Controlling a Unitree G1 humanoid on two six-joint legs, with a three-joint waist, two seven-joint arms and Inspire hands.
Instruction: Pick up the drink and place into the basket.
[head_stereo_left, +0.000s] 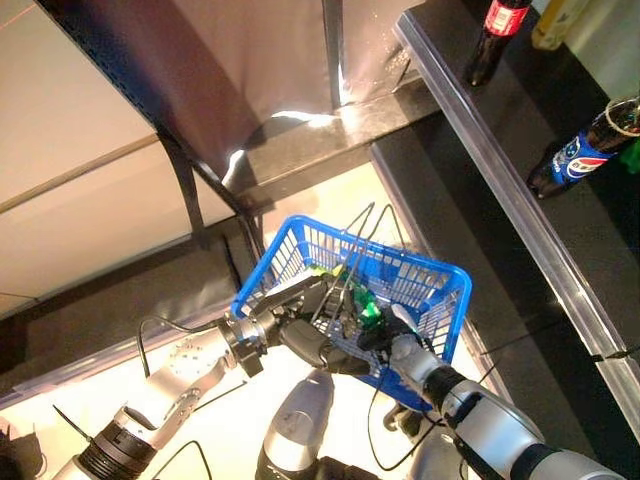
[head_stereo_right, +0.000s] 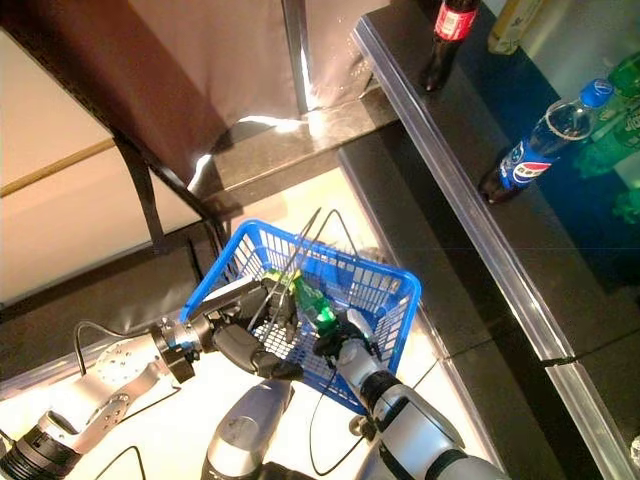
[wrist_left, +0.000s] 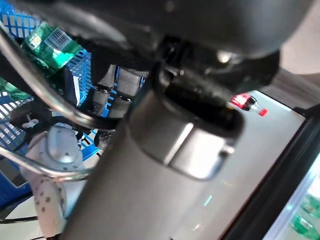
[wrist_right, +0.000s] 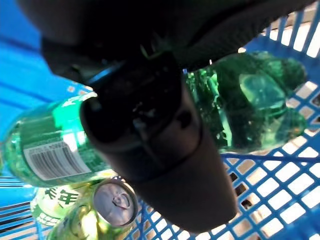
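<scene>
The blue basket (head_stereo_left: 452, 283) hangs raised in front of me. My left hand (head_stereo_left: 305, 338) is shut on its thin wire handles (head_stereo_left: 352, 255). My right hand (head_stereo_left: 388, 336) reaches down inside the basket and is shut on a green drink bottle (head_stereo_left: 368, 308), with the thumb (wrist_right: 155, 150) across the bottle's middle (wrist_right: 250, 107). The bottle lies sideways low in the basket, over its mesh floor. A green can (wrist_right: 102, 212) with a silver top lies in the basket under it. The bottle's label also shows in the left wrist view (wrist_left: 50, 42).
A dark shelf with a metal front edge (head_stereo_left: 520, 215) runs along the right. On it stand a cola bottle with a red label (head_stereo_left: 497, 30) and a dark bottle with a blue label (head_stereo_left: 580, 155). A dark rack frame (head_stereo_left: 190, 190) stands at the left.
</scene>
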